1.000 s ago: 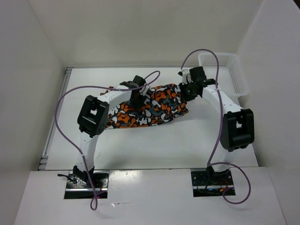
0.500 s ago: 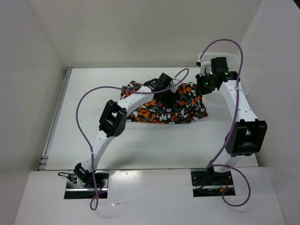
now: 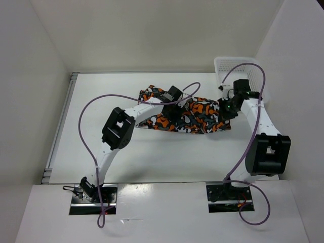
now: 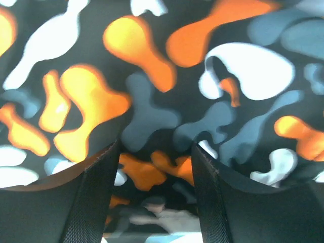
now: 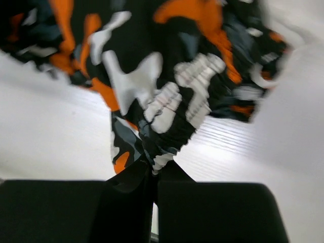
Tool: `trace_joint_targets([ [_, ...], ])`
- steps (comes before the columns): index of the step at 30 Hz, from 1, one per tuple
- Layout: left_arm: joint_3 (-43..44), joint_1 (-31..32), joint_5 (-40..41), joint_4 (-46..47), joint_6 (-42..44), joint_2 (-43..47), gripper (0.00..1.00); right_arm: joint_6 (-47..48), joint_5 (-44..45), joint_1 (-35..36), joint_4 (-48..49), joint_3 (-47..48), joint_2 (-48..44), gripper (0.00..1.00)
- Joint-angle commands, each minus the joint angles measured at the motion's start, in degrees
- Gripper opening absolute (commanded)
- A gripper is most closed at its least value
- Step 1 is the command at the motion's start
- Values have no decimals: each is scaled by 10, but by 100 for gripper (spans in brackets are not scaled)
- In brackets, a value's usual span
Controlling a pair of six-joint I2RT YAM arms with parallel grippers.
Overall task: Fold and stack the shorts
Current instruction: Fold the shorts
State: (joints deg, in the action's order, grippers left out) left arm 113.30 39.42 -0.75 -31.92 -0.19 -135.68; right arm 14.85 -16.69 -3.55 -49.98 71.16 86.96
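The shorts (image 3: 198,114), printed in orange, grey, white and black blotches, lie bunched across the middle right of the table. My right gripper (image 3: 223,112) is at their right end, shut on a gathered elastic edge of the shorts (image 5: 167,109), with the pinch at the jaw tips (image 5: 154,169). My left gripper (image 3: 175,111) is low over the middle of the shorts (image 4: 152,76). Its fingers (image 4: 101,192) stand apart, and the left gripper (image 4: 154,152) shows only fabric below and between them. The cloth under both arms is hidden in the top view.
A white mesh basket (image 3: 223,66) stands at the back right corner, just behind the right arm. Purple cables loop above both arms. White walls close in the table (image 3: 167,157) on the left, back and right.
The shorts have slid right across the table, pulled by the right gripper, which also came nearer. The left gripper travelled right with them and is still low over the cloth.
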Motion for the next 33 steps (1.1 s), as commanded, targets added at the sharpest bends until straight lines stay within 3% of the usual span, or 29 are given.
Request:
trace_joint_targets([
  [1,-54,-6,62,17,2,59,66,1,27,-59,41,6,0,0],
  [6,-131,-6,96,36,2,78,66,11,51,-73,62,0,28,1],
  [9,-148,-12,102,36,2,81,66,22,77,-73,73,-6,33,16],
  [16,-185,-40,119,22,2,166,66,54,60,-27,44,-69,-17,21],
  [18,-211,-49,132,17,2,193,66,40,47,5,44,-86,-35,28],
  [19,-221,-61,141,17,2,200,66,33,47,12,44,-97,-35,41],
  [21,-259,-80,171,23,2,212,66,12,40,12,60,-97,-43,52],
  [25,-301,-134,177,37,2,218,67,5,55,-2,73,-109,-43,61],
  [33,-380,-157,177,60,2,229,67,-18,59,-2,91,-120,-31,71],
])
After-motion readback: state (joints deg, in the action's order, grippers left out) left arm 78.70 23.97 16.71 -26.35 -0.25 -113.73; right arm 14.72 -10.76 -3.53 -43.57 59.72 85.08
